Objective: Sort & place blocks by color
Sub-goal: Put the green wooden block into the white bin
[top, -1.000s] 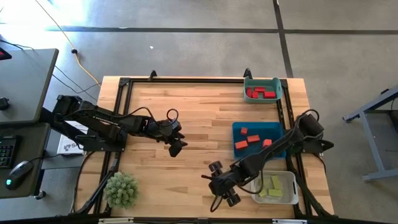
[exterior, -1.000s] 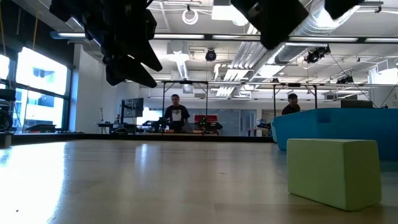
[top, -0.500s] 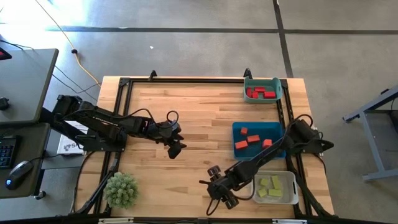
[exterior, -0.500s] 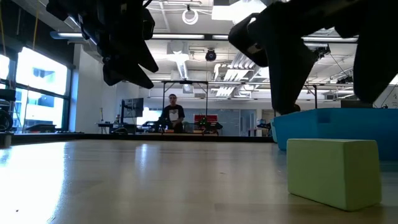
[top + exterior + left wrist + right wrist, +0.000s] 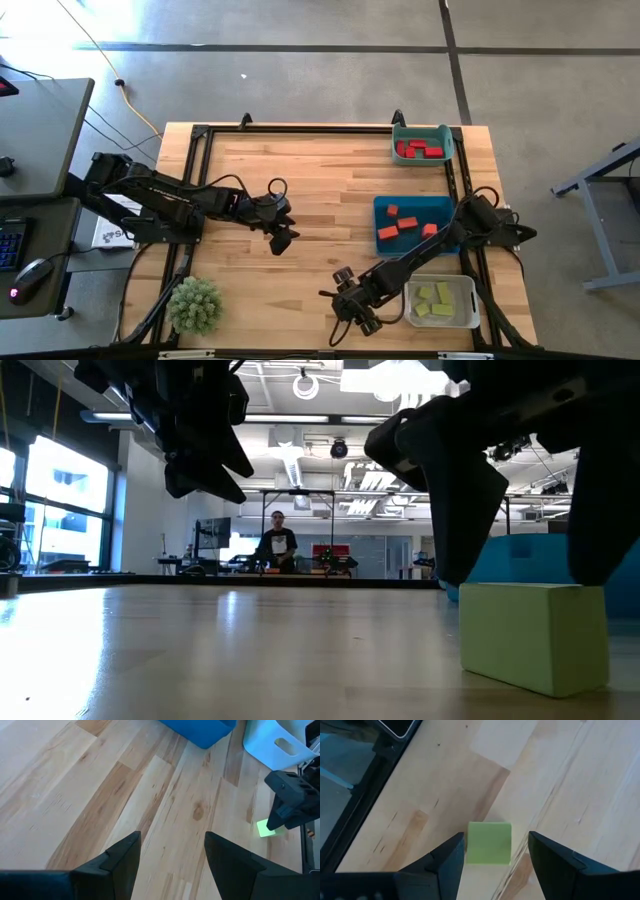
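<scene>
The right pincer (image 5: 495,870) has been coming down and is now straddling, open, the last green block (image 5: 489,842) on the worktop (image 5: 300,180) beside the clear bin (image 5: 465,318), ready to grasp. The left pincer (image 5: 283,238), open, is waiting mid-worktop.

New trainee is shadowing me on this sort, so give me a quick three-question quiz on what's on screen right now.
1. True or false: the right gripper is shut on the yellow-green block.
2. Which bin holds orange blocks: A teal bin, B blue bin, C clear bin?
3. Where is the left gripper?

Key: 1 false, its open fingers straddle the block. 2 B. 3 Hanging open over the bare mid-table, holding nothing.
</scene>
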{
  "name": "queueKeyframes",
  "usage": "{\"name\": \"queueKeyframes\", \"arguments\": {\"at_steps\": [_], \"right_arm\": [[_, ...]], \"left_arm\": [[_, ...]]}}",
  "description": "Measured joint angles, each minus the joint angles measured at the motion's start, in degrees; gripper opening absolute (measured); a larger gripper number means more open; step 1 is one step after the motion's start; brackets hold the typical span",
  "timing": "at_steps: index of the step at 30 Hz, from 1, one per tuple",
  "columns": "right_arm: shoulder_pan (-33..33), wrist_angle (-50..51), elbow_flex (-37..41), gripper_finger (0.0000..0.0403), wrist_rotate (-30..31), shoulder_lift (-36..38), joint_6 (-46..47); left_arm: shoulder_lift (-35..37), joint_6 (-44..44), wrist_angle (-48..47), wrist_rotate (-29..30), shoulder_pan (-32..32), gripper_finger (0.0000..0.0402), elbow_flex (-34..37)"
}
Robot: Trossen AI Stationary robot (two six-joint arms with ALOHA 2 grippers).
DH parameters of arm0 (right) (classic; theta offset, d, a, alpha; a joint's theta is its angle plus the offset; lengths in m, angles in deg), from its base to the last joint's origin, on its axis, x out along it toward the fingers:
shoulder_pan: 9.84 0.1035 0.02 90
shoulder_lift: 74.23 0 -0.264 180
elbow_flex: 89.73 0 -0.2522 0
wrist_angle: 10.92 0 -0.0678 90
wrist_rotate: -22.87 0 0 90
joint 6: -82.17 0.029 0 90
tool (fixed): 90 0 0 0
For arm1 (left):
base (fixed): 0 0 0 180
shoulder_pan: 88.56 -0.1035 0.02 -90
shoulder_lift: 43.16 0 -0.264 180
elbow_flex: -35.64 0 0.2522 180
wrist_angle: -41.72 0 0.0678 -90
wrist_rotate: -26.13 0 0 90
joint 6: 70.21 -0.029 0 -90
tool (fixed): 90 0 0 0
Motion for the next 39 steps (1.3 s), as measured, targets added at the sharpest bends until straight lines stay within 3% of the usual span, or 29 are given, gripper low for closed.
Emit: {"name": "queueKeyframes", "arguments": {"at_steps": [13,16,20,26,39], "right_arm": [[0.0,-0.8,0.0,0.0199,0.9,-2.2,-0.2],[0.0,-0.7,0.0,0.0172,1.3,-2.2,-0.2],[0.0,-0.7,0.0,0.0107,0.4,-2.1,0.8],[0.0,1.3,0.0,0.0103,0.3,-1.2,6.4],[2.4,18.6,0.0,0.0103,11.1,7.7,20.5]], "left_arm": [[0.0,0.0,-1.2,0.0,0.0,0.0209,0.0],[0.0,0.0,-1.3,0.0,0.0,0.0209,0.0],[0.0,0.0,-1.3,0.0,0.0,0.0209,0.0],[0.0,0.0,-1.6,0.0,0.0,0.0209,0.0],[0.0,0.3,-1.7,0.0,0.0,0.0209,0.0]]}}
